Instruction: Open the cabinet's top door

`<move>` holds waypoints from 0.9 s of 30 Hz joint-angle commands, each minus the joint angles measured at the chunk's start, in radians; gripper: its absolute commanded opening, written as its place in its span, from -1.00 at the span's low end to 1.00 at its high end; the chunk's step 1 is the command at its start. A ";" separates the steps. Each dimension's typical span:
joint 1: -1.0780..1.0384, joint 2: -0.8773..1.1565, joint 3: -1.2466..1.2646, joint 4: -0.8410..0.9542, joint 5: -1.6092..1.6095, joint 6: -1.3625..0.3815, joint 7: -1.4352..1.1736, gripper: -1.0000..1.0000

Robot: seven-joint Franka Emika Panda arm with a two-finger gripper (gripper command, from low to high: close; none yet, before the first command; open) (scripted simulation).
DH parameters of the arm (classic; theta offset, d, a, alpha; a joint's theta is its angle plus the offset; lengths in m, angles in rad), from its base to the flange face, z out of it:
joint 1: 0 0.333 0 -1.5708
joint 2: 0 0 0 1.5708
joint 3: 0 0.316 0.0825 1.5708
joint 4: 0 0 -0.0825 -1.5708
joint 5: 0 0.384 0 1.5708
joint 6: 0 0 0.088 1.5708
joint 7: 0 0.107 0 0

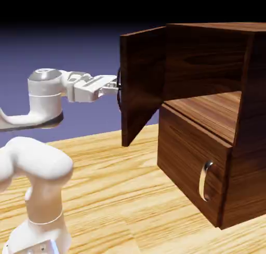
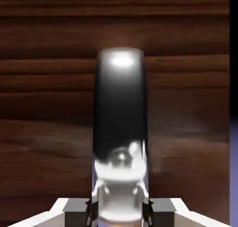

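— Start with the big thing. Where's the cabinet (image 1: pixel 208 117)?

— It fills the right half of the exterior view, a dark wood box sitting on the pale wooden surface (image 1: pixel 114 190). The top door (image 1: pixel 141 84) already stands swung well out from the box, hinged on its far side, its free edge towards the middle left of the frame. You can see into the upper compartment behind it.

— And the robot?

— The white arm (image 1: pixel 44 99) comes up from the lower left and reaches right. The gripper (image 1: pixel 113 85) sits right against the door's outer face, at the upper middle of the frame.

— Is it holding anything?

— In the hand view the door's handle (image 2: pixel 120 119) runs straight up the middle of the frame, a dark shiny bar, with a grey fingertip (image 2: pixel 69 211) on either side of its foot. The jaws look clamped on that handle, so the handle lies dead ahead of them, its long axis upright.

— So which way does the door go?

— My guess: more pull back towards the left of the exterior view, following the arc around the hinge, if it needs to go wider at all.

— Anything in the way?

— Nothing I can see. The lower panel (image 1: pixel 192 169) with its own handle (image 1: pixel 205 181) stays shut, well below.
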 commanded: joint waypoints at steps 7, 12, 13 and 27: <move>-0.060 0.167 0.254 0.147 0.233 -0.202 0.060 -1.00; -0.175 0.305 0.435 0.305 0.371 -0.357 0.106 -1.00; -0.205 0.331 0.471 0.341 0.394 -0.389 0.115 -1.00; -0.702 0.533 0.927 0.804 0.587 -0.734 0.176 -1.00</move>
